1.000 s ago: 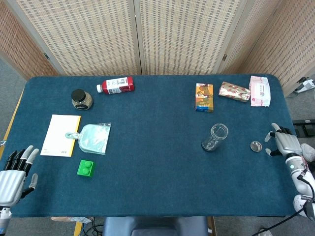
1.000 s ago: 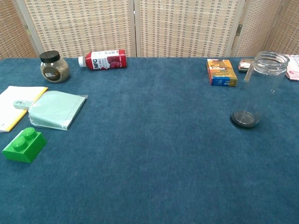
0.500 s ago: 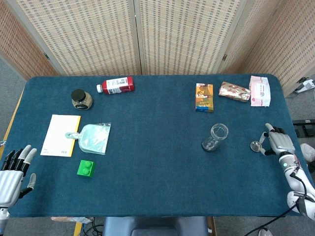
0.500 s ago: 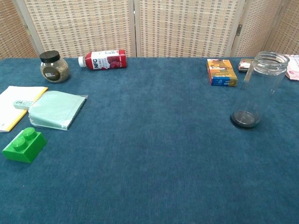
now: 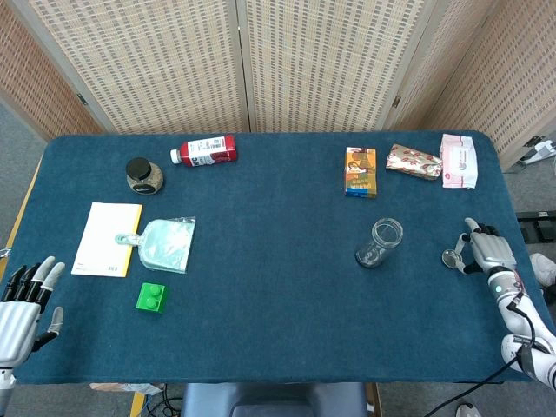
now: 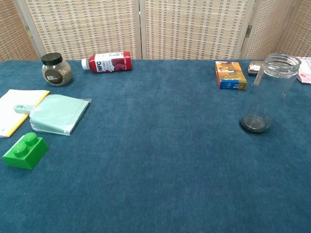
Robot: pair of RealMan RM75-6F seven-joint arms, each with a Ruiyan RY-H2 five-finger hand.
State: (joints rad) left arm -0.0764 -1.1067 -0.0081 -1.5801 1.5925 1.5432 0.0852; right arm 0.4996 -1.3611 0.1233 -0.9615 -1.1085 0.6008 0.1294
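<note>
In the head view the right robot hand (image 5: pixel 489 252) rests on the counter (image 5: pixel 278 330) with fingers spread, its fingertips touching the small lid (image 5: pixel 451 257) just to its left, the open jar (image 5: pixel 380 242) farther left; the left robot hand (image 5: pixel 22 304) hangs open off the counter's near corner, a notebook nearest. The chest view shows neither robot hand, but the jar (image 6: pixel 268 93) upright and a green block (image 6: pixel 24 150) among other things.

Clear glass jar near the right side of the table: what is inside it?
The upright clear glass jar looks empty; only its dark base shows through. Its lidless mouth is open.
</note>
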